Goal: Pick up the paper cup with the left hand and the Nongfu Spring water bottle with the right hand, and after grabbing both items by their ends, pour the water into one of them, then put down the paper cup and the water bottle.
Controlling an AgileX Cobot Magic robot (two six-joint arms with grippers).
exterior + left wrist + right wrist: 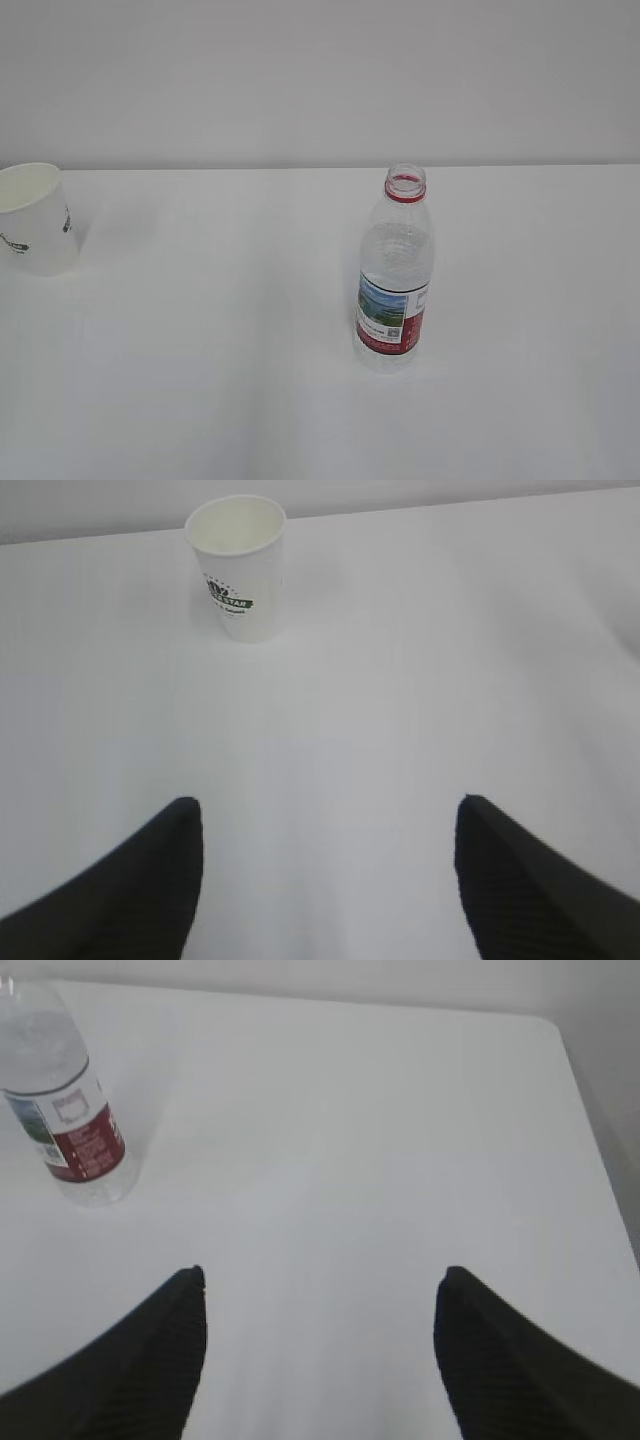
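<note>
Nongfu Spring water bottle (394, 275) red-banded landscape label, paper cup (36, 218) logo unreadable

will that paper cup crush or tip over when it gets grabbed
The paper cup looks thin-walled, so a hard squeeze would probably dent it. It seems empty, so likely very light and easy to knock over. It stands on its narrower base, which probably makes tipping easier.

On the table (220, 350) the cup (35, 217) stands upright at the far left edge of the exterior view, the bottle (394, 270) stands upright right of centre and somewhat nearer, well apart from the cup, and a wall (320, 80) rises behind the table's far edge.
</note>
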